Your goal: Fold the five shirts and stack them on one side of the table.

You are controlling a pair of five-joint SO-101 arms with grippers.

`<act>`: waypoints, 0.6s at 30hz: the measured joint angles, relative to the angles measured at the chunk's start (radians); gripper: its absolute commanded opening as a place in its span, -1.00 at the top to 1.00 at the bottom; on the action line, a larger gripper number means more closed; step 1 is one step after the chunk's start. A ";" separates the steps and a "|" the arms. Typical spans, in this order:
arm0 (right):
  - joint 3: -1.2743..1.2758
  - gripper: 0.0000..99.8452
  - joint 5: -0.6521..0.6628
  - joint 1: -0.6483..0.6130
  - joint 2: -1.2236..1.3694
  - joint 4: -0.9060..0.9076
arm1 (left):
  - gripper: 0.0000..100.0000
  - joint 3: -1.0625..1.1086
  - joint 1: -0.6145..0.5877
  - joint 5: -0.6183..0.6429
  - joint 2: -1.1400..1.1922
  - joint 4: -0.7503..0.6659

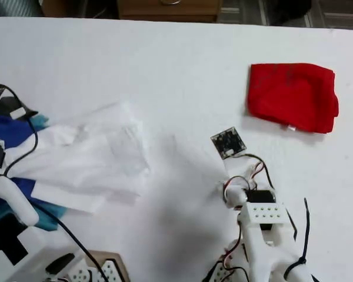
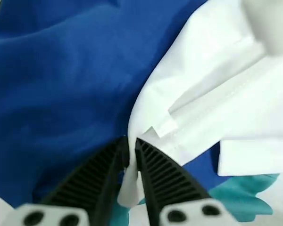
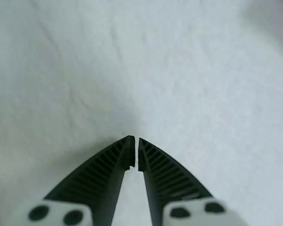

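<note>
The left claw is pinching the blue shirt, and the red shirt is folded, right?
No. The left wrist view shows the left gripper pinching the white shirt, not the blue shirt. The red shirt is folded.

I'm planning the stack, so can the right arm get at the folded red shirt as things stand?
Probably yes: the right gripper is shut on nothing, and bare table lies between that arm and the red shirt.
</note>
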 measured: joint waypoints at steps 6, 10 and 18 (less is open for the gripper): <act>0.000 0.96 0.000 0.000 0.000 0.000 | 0.95 0.000 0.002 0.000 0.000 0.023; 0.000 0.96 0.000 0.000 0.000 0.000 | 0.95 -0.032 0.061 0.038 -0.012 0.114; 0.000 0.86 0.000 0.000 0.000 0.000 | 0.95 -0.273 0.295 0.180 -0.219 0.298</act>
